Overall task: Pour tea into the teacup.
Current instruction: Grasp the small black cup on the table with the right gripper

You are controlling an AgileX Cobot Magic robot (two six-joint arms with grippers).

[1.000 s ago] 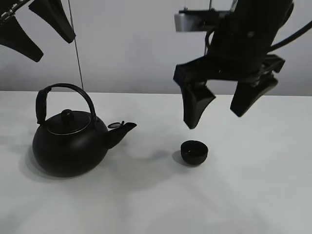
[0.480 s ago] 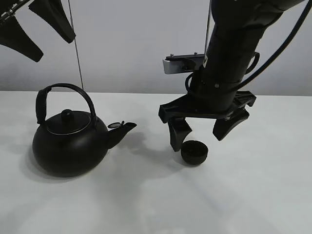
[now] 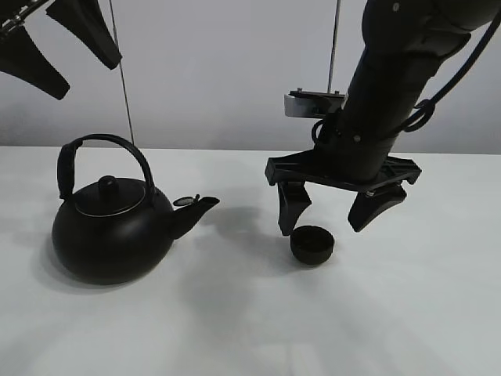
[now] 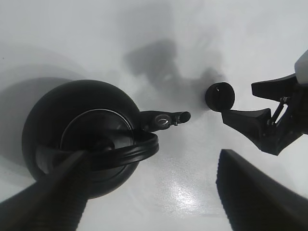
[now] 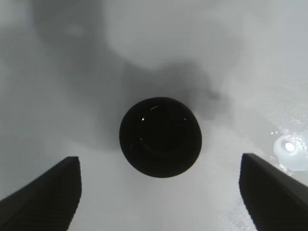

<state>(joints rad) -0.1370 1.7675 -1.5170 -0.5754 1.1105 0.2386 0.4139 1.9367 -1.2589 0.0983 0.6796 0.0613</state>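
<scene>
**Status, R arm.** The right gripper (image 3: 322, 229) was open, jaws spread wide and holding nothing. It hung low over the table (image 3: 235, 329), fingers pointing down, tips still a few cm above the rim of the teacup (image 3: 312, 244). In the ext. view the finger nearer the kettle (image 3: 109, 235) appeared just beside the cup's rim. The other finger stood clear on the far side. The R wrist view showed the cup centred between the two fingers (image 5: 45, 195), with bare table on each side and no contact.

**Status, L arm.** The left gripper (image 3: 86, 78) was open and empty. It was parked high above the kettle, well clear of the handle (image 3: 109, 141).

**Task item.** The teacup stood upright on the table, to the right of the kettle in the ext. view. Contents could not be told: the interior read as plain black.

**Kettle.** It was upright with the lid on and the handle arched over it. The spout (image 3: 200, 207) pointed toward the cup.

**Clearances.**
- Spout to cup: well apart, bare tabletop between.
- Cup and kettle to the rear table edge, where the top met the wall (image 3: 219, 70): both sat well in from it.
- Front of cup and kettle: open surface down to the frame limit; front edge not in view.
- Right of the R gripper: open tabletop.
</scene>
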